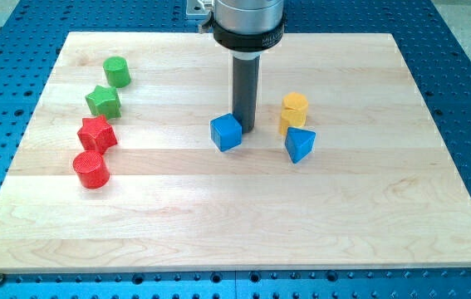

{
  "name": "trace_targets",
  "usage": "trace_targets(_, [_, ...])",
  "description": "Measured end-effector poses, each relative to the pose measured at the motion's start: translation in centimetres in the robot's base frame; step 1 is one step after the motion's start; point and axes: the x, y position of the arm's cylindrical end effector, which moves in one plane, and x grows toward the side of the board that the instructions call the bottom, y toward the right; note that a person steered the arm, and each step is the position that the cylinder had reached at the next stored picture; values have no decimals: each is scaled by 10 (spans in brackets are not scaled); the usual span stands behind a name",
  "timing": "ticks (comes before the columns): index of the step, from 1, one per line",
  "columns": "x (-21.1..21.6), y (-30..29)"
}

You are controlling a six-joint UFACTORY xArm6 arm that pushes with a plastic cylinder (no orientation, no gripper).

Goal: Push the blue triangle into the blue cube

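My tip [246,129] stands upright near the board's centre, bare and carrying nothing, touching or just beside the blue cube [226,132], which lies at its 8 o'clock. The blue triangle [299,144] lies at my tip's 4 o'clock, apart from it, just below two yellow blocks [294,112]. At the cube's 9 o'clock, well apart, stand a green cylinder [117,71], green star [103,101], red star [96,133] and red cylinder [91,169]. All rest on a pale wooden board [235,216] over a blue perforated table [468,50].
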Motion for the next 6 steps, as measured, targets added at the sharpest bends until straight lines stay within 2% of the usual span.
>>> trace_targets(1, [68, 3])
trace_targets(2, [109, 83])
trace_targets(3, [73, 130])
trace_targets(4, [51, 103])
trace_targets(6, [54, 19])
